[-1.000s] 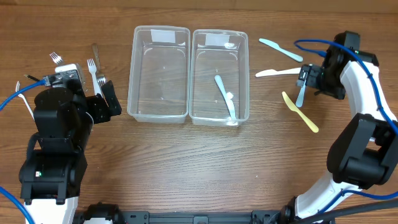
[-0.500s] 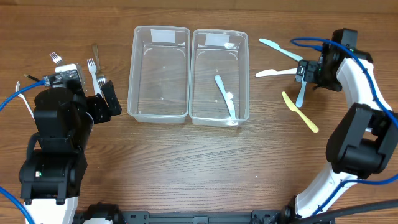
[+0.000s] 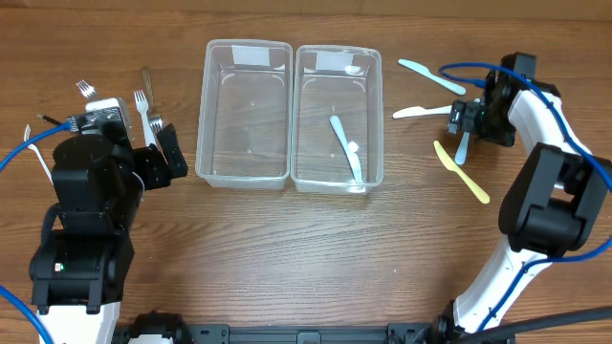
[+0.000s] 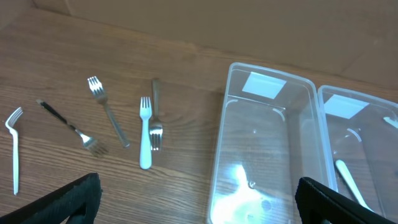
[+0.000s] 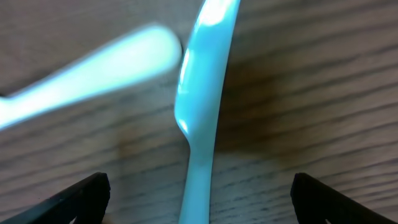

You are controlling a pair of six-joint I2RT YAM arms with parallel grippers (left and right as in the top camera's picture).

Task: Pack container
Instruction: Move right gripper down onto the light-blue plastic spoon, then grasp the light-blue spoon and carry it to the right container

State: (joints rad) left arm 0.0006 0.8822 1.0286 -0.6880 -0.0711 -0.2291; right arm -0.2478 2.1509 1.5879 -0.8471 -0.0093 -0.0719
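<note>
The step now is picking up a knife to pack. The right pincer [image 5: 199, 193] hangs just over a light blue knife [image 5: 202, 93] that lies on the wooden surface [image 3: 287, 258], right of the boxes. Its two fingers [image 5: 81, 199] are spread wide, one on each side of the knife, and they hold nothing. A white knife [image 3: 421, 112] lies just beside it. A yellow knife [image 3: 461, 172] and another blue knife [image 3: 430, 76] are near too.

There are two clear plastic boxes side by side. The right box [image 3: 375, 115] already has one blue knife [image 3: 346, 148] inside. The left box [image 3: 206, 115] has nothing in it.

The left pincer [image 4: 199, 199] is open wide too, with nothing in it. It waits near the forks [image 4: 145, 134], which lie spread out on the surface left of the boxes.

Next, I think the right pincer should go down, close on the thin knife, and carry it to the right box. The knife is flat and slippery, so the fingers need to get low and squeeze its middle.
</note>
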